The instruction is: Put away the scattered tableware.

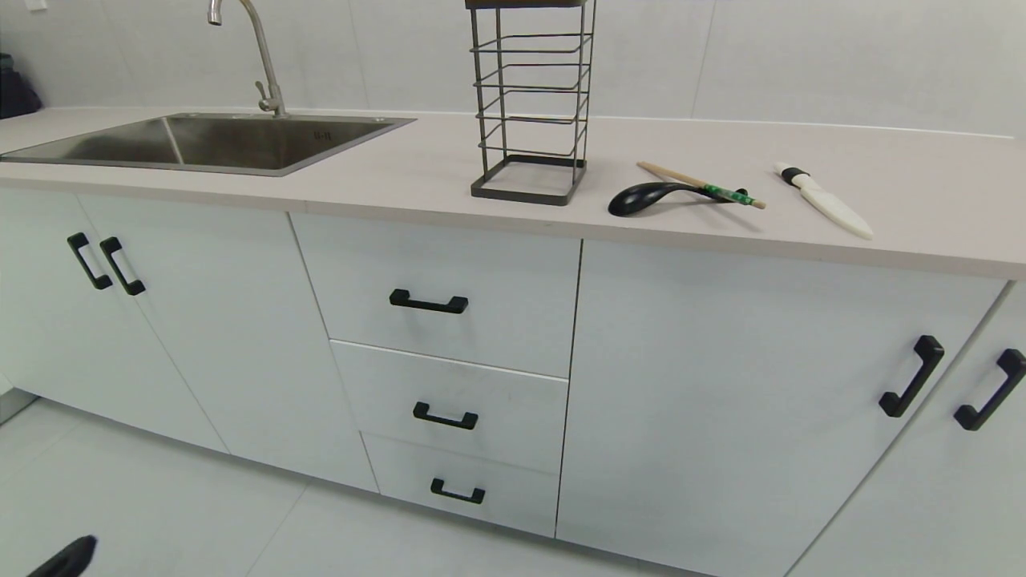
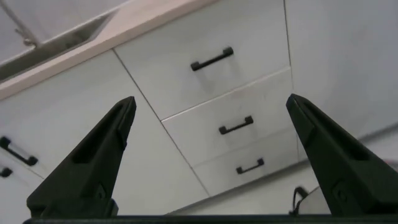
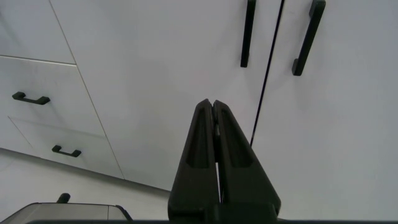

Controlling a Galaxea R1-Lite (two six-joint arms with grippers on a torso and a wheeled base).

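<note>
On the countertop (image 1: 401, 172) to the right lie a black spoon (image 1: 641, 198), a pair of wooden chopsticks (image 1: 699, 185) resting across its handle, and a white knife (image 1: 826, 201) with a black band. A tall dark wire rack (image 1: 531, 104) stands left of them. My left gripper (image 2: 210, 102) is low, well below the counter, open with nothing between its fingers and facing the drawer stack (image 2: 230, 93). My right gripper (image 3: 213, 104) is shut on nothing, down in front of the white cabinet doors (image 3: 186, 56).
A steel sink (image 1: 208, 140) with a faucet (image 1: 260, 48) is set into the counter at the left. Below are three drawers with black handles (image 1: 428, 302) and cabinet doors on both sides. The floor in front is bare.
</note>
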